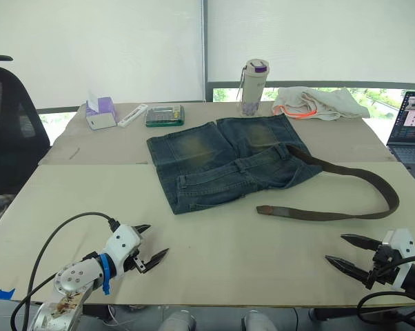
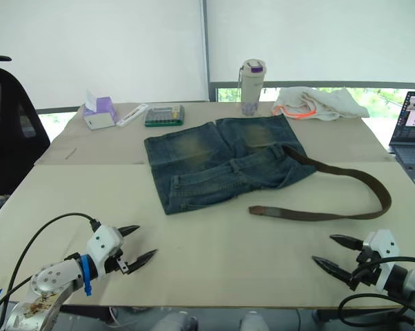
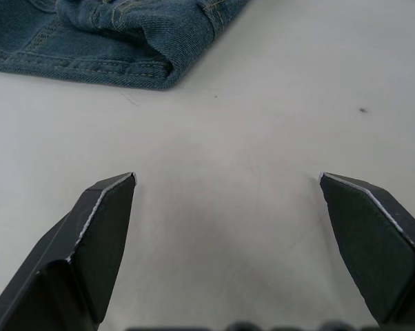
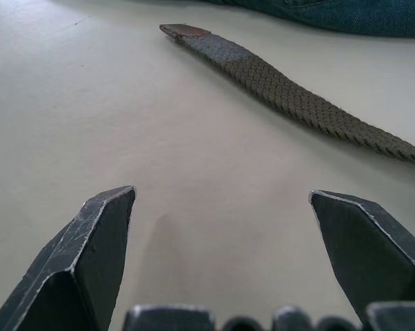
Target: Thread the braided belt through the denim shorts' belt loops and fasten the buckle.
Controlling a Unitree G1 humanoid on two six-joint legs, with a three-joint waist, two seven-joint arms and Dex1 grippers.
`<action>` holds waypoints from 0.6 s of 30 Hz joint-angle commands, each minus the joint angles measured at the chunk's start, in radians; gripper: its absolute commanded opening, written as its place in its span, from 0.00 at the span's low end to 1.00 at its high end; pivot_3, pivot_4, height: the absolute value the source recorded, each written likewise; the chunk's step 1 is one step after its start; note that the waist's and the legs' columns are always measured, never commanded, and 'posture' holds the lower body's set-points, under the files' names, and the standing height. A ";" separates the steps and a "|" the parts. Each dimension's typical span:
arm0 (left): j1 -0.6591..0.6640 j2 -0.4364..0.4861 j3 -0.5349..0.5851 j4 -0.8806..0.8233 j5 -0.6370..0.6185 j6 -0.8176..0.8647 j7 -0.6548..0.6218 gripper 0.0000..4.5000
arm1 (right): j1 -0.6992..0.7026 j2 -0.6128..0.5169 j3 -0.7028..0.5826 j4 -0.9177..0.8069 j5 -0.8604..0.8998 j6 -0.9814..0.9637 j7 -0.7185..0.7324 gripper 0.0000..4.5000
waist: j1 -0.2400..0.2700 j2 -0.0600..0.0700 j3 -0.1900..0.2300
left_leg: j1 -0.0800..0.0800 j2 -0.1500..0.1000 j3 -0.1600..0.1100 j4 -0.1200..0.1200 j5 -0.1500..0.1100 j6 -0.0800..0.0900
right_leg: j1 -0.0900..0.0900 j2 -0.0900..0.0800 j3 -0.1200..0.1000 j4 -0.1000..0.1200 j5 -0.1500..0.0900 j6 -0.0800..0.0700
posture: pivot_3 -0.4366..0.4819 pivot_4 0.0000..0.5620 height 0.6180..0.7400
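The denim shorts (image 1: 221,162) lie flat in the middle of the table, blue with yellowish patches on the legs. The braided belt (image 1: 373,181) starts at the waistband's right end, loops out to the right and comes back, its plain tip (image 1: 264,209) resting in front of the shorts. The buckle is hidden. Belt loops (image 1: 243,165) are small denim strips on the waistband. My left gripper (image 1: 151,245) is open near the front left edge, well short of the shorts. My right gripper (image 1: 345,250) is open at the front right, in front of the belt (image 4: 297,103).
Along the far edge stand a purple tissue box (image 1: 100,112), a white remote (image 1: 132,115), a green calculator (image 1: 165,115), a bottle (image 1: 254,86) and a crumpled white cloth (image 1: 318,102). A laptop (image 1: 411,134) sits at the right; a black chair (image 1: 7,131) at the left.
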 commanded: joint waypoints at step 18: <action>-0.111 0.042 0.054 -0.053 -0.099 0.033 -0.059 1.00 | -0.356 0.001 0.168 -0.051 -0.206 0.026 -0.222 0.99 | -0.011 0.002 0.000 | 0.002 0.000 0.001 0.000 0.000 0.000 | -0.001 0.000 0.000 0.001 0.001 -0.001 | 0.48 0.27 1.00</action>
